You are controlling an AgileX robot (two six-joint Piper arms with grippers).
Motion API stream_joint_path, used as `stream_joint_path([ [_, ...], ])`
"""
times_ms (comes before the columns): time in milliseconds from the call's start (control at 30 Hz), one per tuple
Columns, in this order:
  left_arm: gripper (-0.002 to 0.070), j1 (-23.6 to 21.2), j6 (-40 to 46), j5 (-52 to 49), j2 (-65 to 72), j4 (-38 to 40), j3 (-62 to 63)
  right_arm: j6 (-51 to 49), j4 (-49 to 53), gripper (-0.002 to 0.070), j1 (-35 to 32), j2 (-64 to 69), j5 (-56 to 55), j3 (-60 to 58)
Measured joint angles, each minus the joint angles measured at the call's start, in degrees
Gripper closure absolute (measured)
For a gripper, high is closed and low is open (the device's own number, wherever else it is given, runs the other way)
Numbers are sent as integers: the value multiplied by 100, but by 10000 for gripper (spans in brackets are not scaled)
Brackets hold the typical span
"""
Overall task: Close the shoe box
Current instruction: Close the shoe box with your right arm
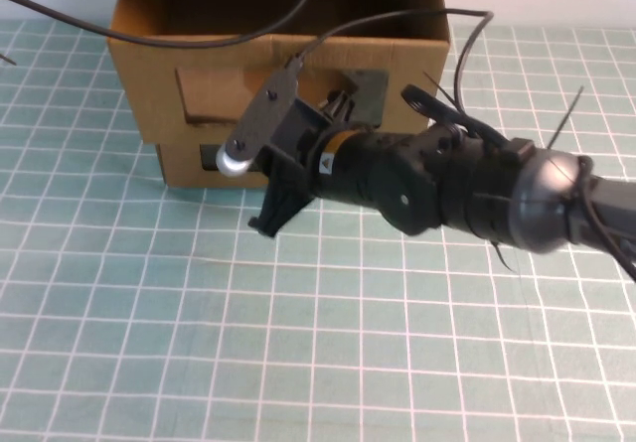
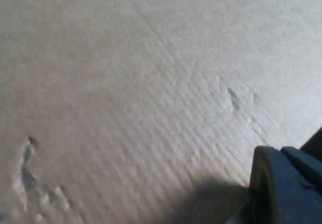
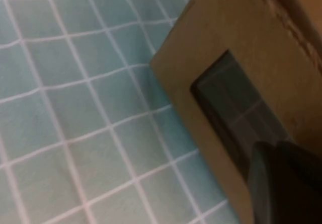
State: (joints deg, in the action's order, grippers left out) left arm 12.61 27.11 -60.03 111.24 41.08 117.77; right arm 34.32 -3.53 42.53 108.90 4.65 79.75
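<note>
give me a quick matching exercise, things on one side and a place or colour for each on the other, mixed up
Things:
1. shoe box
2. right gripper
3. left gripper
4. table mat

Descriptions:
a. teal with a white grid
b. brown cardboard, front panel with a clear window
c. reaching at the shoe box's front panel
d. close against plain cardboard, seen only in the left wrist view

Pairs: 1-b, 2-c, 3-d, 4-a

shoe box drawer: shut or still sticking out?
Still out a little. In the high view the shoe box front panel stands proud of the box below it. The right gripper is at that panel; the left gripper sits against cardboard.
</note>
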Motion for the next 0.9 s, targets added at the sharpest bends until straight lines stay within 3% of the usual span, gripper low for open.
stream_joint_path([
  [433, 680, 0, 0, -232, 0, -3, 10, 0, -183, 690, -318, 730, 39, 1142],
  [900, 680, 11, 0, -275, 22, -5, 10, 11, -147, 690, -384, 1006, 263, 1580],
])
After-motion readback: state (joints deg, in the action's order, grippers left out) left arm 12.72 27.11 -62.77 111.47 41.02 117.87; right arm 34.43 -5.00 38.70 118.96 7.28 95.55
